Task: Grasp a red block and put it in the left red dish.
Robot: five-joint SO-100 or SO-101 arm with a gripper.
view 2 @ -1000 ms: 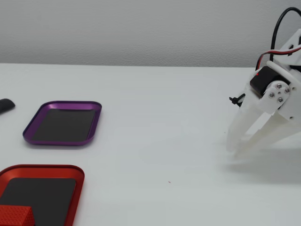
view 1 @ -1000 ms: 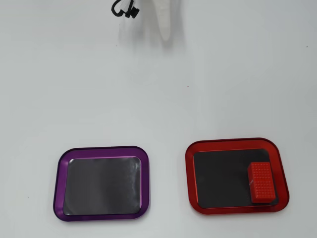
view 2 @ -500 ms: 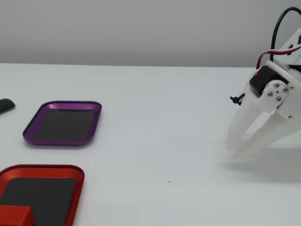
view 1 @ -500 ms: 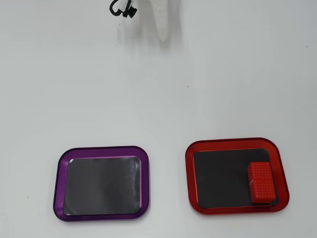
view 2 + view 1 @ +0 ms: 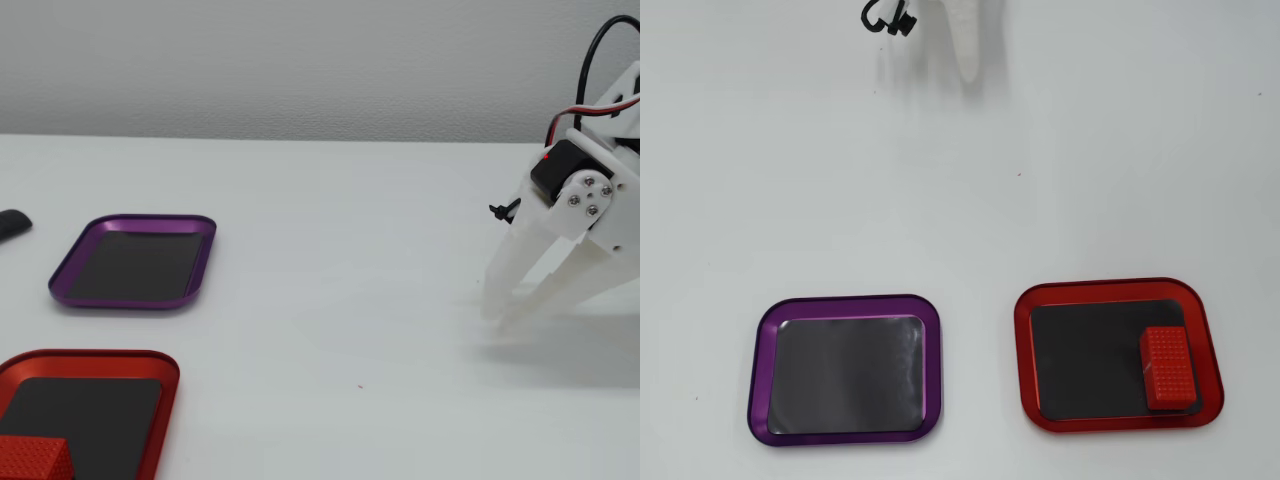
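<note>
The red block (image 5: 1167, 367) lies inside the red dish (image 5: 1024, 350), in its near right corner in the overhead view. In the fixed view the red block (image 5: 30, 460) shows at the bottom left inside the same red dish (image 5: 167, 398). My white gripper (image 5: 970, 72) hangs at the top edge of the overhead view, far from both. In the fixed view the gripper (image 5: 497, 317) stands at the right with its tips together just above the table and nothing between them.
A purple-rimmed tray (image 5: 759, 370) with a dark inside lies beside the red dish, and the fixed view shows this purple-rimmed tray (image 5: 60, 285) behind it. A small black object (image 5: 12, 222) sits at the left edge. A black cable (image 5: 887, 17) hangs by the arm.
The gripper has stayed in place. The block and both trays have not moved.
</note>
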